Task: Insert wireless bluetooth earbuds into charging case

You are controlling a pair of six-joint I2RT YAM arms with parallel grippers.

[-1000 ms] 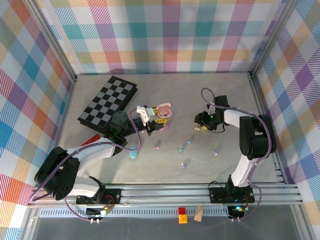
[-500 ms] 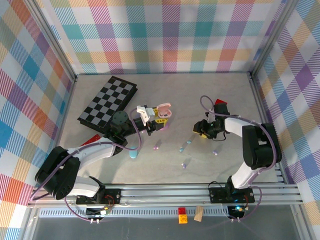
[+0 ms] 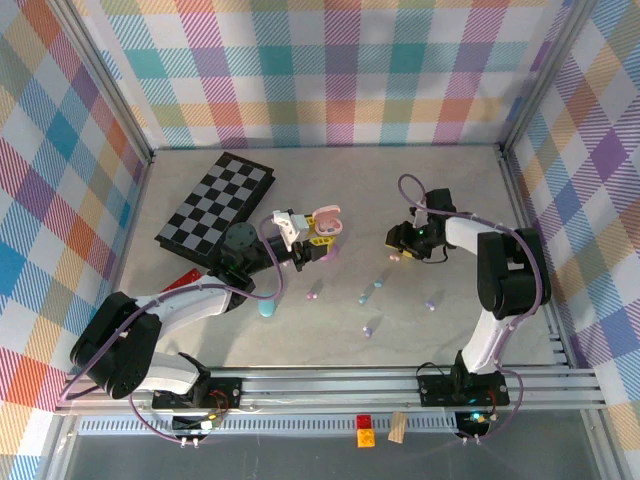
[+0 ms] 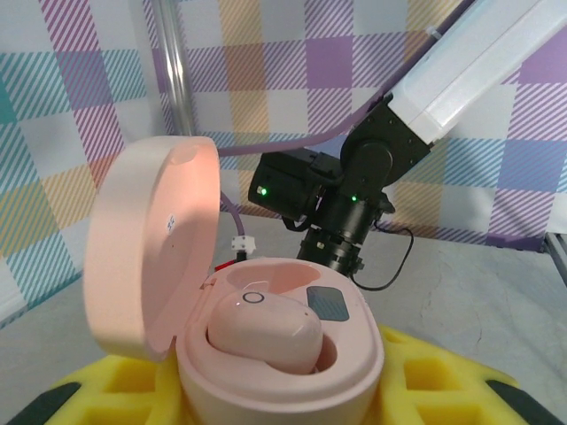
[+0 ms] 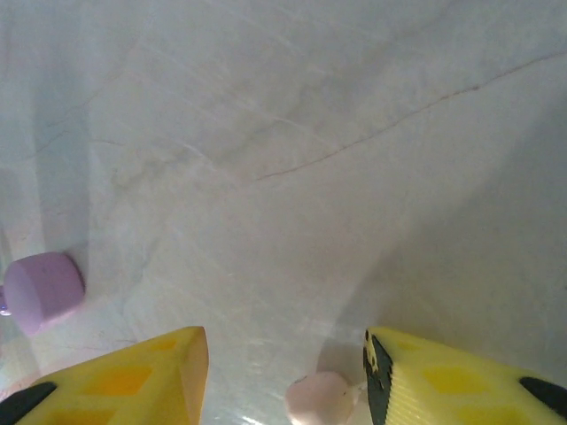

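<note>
The pink charging case (image 4: 283, 354) stands with its lid (image 4: 146, 248) open and one pink earbud (image 4: 264, 332) seated in it. My left gripper (image 4: 283, 394) is shut on the case, which I also see from above (image 3: 327, 221). My right gripper (image 3: 394, 248) hangs open low over the table. A loose pink earbud (image 5: 319, 398) lies between its yellow fingers (image 5: 151, 376), closer to the right one. That pink earbud (image 3: 393, 258) lies just under the gripper in the top view. Lavender earbuds (image 3: 313, 294) and light blue earbuds (image 3: 366, 295) lie scattered on the table.
A chessboard (image 3: 215, 205) lies at the back left, and a light blue case (image 3: 266, 308) rests by the left arm. More lavender buds (image 3: 368, 328) (image 3: 431, 300) lie nearer the front. A lavender piece (image 5: 42, 290) sits left of the right fingers. Red and yellow blocks (image 3: 365, 431) sit beyond the front rail.
The right gripper dipped toward the front half a second ago and is back near where it was. The left arm and the case have not moved.
</note>
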